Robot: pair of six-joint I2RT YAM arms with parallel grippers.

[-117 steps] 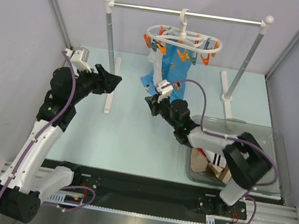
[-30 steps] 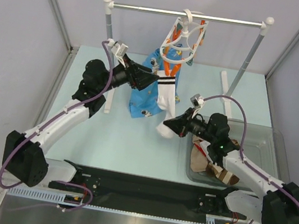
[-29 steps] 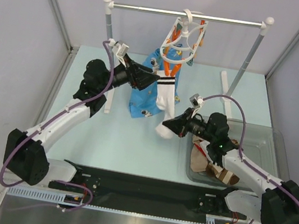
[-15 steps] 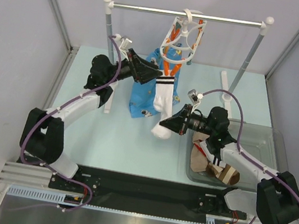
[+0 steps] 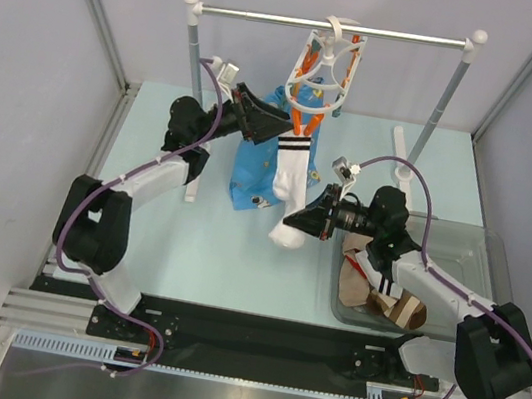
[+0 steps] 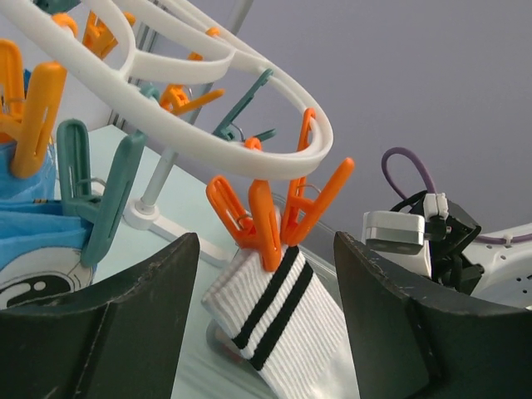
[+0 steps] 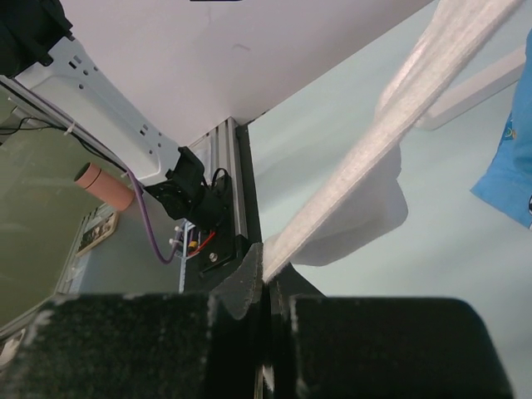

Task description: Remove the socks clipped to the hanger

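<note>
A white sock with two black stripes (image 5: 292, 178) hangs by an orange clip (image 6: 258, 218) from the white oval hanger (image 5: 325, 67), which hangs tilted on the rail. My right gripper (image 5: 295, 222) is shut on the sock's toe end (image 7: 332, 199) and holds it taut. My left gripper (image 5: 280, 124) is open, its jaws standing either side of the sock's cuff (image 6: 278, 312) just below the orange clip. Other socks (image 5: 378, 293) lie in the clear bin. The blue cartoon-print cloth (image 5: 257, 163) hangs next to the sock, held by a teal clip (image 6: 91, 195).
The silver rail (image 5: 275, 17) stands on white-capped posts (image 5: 195, 57) at the back. A clear plastic bin (image 5: 479, 294) sits at the right. Grey walls enclose the pale table (image 5: 189, 238). Several spare orange clips (image 6: 33, 108) dangle from the hanger ring.
My left gripper has moved up and right towards the clip on the sock's cuff. My right gripper still holds the sock's toe and has shifted slightly. The hanger has swung edge-on since the oldest frame.
</note>
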